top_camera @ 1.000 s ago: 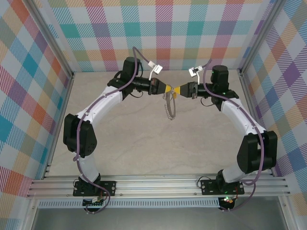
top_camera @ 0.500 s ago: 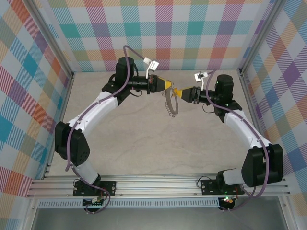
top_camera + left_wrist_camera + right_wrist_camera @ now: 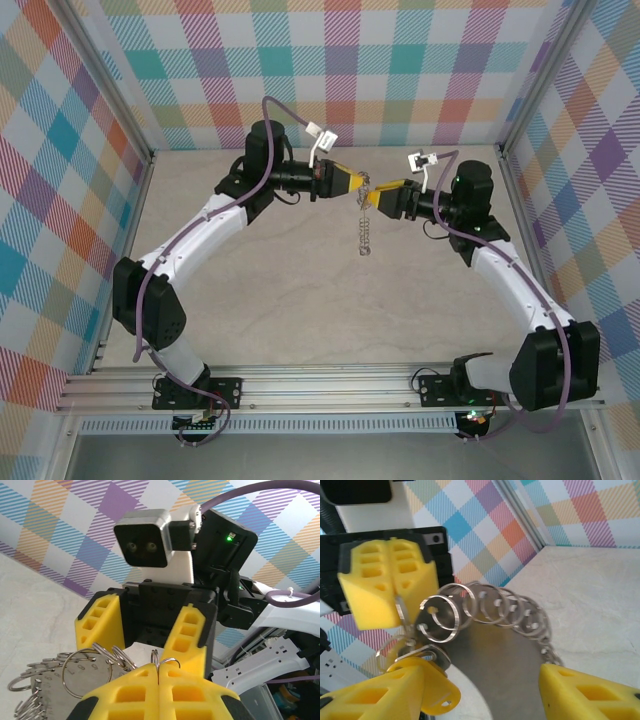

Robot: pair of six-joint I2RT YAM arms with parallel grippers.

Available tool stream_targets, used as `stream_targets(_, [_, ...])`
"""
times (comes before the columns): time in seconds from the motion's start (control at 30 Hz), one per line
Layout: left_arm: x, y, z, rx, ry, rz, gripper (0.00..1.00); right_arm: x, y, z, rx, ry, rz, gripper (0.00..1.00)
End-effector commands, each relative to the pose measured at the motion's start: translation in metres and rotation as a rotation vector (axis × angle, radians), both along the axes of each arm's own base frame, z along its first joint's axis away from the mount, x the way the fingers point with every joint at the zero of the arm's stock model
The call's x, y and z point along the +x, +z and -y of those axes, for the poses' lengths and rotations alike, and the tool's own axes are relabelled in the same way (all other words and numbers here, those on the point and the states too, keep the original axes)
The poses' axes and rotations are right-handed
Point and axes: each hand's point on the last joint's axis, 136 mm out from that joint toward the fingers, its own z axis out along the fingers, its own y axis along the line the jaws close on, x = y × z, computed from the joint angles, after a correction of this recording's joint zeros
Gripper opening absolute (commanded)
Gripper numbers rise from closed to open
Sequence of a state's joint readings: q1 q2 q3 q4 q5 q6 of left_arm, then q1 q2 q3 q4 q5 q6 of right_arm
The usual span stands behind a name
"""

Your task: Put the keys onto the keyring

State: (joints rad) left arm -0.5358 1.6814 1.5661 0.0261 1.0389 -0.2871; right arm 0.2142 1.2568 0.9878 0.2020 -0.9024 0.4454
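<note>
The keyring (image 3: 520,645) is a grey metal disc with several small split rings along its rim; from above it hangs edge-on (image 3: 365,232) over the table. My left gripper (image 3: 159,672) (image 3: 357,185) is shut on one small ring at the disc's top. Facing it, my right gripper (image 3: 482,680) (image 3: 373,196) stands open, a finger on each side of the disc. A key with a yellow head (image 3: 439,699) and silver blade lies against the right gripper's left finger (image 3: 395,690), its blade reaching up to the small rings. Whether it is threaded on, I cannot tell.
The beige table (image 3: 300,290) lies below, with checked walls and metal frame posts (image 3: 125,215) on three sides. Both arms arch in from the near rail (image 3: 330,385) and meet high at the back centre.
The right gripper has opened. The two grippers stayed close together, a little right of before. The keyring now hangs straighter down.
</note>
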Motion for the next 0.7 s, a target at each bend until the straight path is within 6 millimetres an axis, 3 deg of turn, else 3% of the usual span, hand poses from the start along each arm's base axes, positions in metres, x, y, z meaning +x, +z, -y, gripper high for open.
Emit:
stream_targets(0.0, [-0.016,0.028,0.0,-0.042,-0.046,0.081,0.0,-0.014,0.017,-0.006,0.005,0.057,0.084,0.62])
stream_targets(0.33, [-0.018,0.03,0.002,-0.038,-0.054,0.082,0.0,-0.028,0.017,-0.007,-0.01,0.09,0.105,0.58])
stream_targets(0.67, [-0.021,0.033,0.001,-0.041,-0.059,0.091,0.0,-0.03,0.013,-0.005,-0.012,0.073,0.094,0.6])
